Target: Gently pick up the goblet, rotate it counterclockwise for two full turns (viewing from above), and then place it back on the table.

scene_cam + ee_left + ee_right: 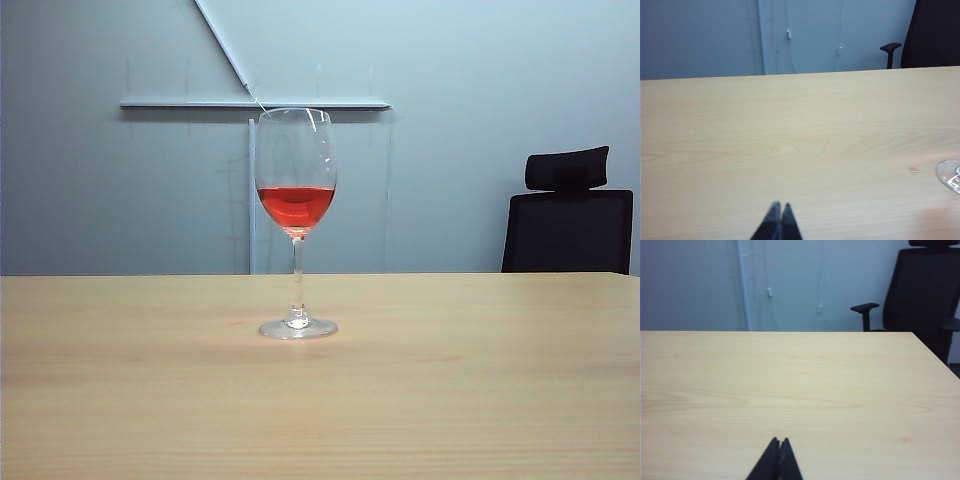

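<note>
A: On the light-wood tabletop [450, 400] we see the goblet [296, 225] standing upright, near the middle, clear glass with a thin stem and round flat foot.

B: We note red liquid filling the lower part of its tulip bowl. Where are our pincers?

A: Our left pincer [778, 210] sits low over bare wood, tips pressed together, empty; the goblet's foot shows at that view's edge. Our right pincer [779, 444] is likewise closed, holding nothing.
</note>
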